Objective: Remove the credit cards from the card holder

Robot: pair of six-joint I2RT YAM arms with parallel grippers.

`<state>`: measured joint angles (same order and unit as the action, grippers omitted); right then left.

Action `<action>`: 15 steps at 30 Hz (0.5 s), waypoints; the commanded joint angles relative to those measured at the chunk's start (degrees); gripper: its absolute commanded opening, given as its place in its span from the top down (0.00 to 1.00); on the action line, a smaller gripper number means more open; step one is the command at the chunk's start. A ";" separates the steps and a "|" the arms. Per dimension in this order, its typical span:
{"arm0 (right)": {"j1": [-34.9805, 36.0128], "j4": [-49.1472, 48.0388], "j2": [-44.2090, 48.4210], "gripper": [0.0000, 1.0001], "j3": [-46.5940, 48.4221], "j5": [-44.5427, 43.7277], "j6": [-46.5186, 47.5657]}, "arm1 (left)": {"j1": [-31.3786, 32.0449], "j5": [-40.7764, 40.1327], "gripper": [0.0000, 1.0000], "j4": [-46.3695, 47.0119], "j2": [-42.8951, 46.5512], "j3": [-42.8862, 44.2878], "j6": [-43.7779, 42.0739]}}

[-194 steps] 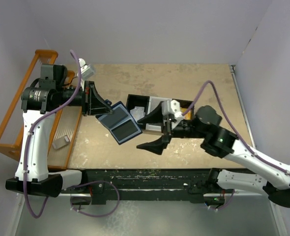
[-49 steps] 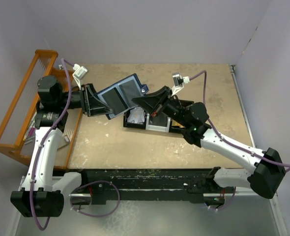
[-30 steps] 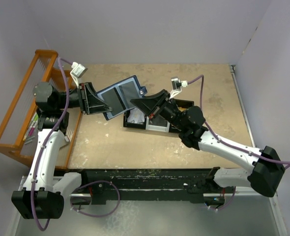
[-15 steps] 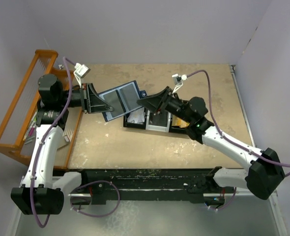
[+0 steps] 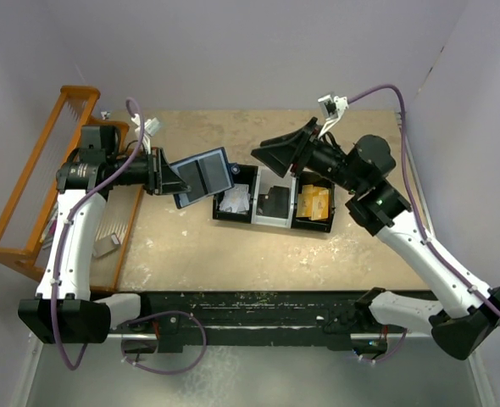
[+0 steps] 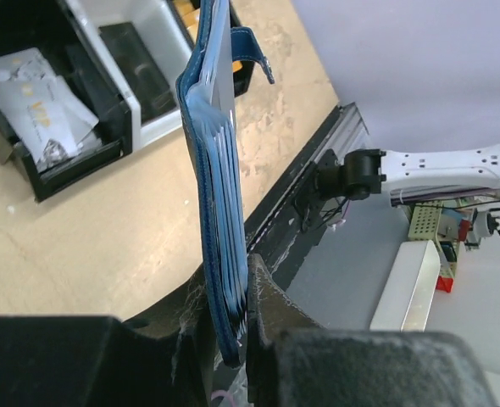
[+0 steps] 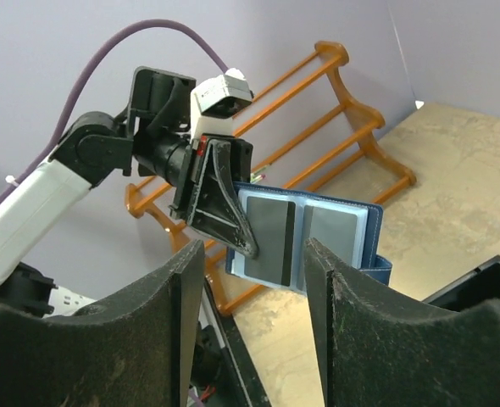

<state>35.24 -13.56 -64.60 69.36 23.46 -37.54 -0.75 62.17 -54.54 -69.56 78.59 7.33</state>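
The card holder (image 5: 204, 175) is a dark blue wallet, held open above the table's left middle. My left gripper (image 5: 175, 182) is shut on its left edge. In the left wrist view the card holder (image 6: 219, 203) stands edge-on, pinched between my left gripper's (image 6: 237, 318) fingers. My right gripper (image 5: 265, 161) is open and empty, raised to the right of the holder and apart from it. In the right wrist view my open right gripper (image 7: 254, 297) faces the holder (image 7: 313, 233), which shows two grey cards (image 7: 271, 233) in its pale sleeves.
A black three-compartment tray (image 5: 230, 217) lies right of the holder, with white cards (image 5: 233, 202), a dark item (image 5: 274, 203) and orange cards (image 5: 315, 202). An orange wooden rack (image 5: 30, 195) stands at the left edge. Walls close in the table.
My right gripper has pulled back up and to the right, away from the card holder. My left gripper still holds the holder, now turned and a little lower.
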 commanded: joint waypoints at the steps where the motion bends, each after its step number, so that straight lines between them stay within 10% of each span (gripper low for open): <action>1: 1.14 -1.99 -1.54 0.48 -0.26 2.71 -0.87 | -0.21 -2.87 1.00 -4.87 1.31 0.78 -6.58; 15: 6.23 -17.98 -15.88 0.55 -0.28 24.99 -14.27 | -0.23 18.32 1.00 -3.86 1.47 0.87 -5.73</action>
<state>41.41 -24.29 -82.08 68.82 42.65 -48.86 -0.73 71.44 -59.42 -69.52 78.59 3.29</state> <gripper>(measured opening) 0.451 0.178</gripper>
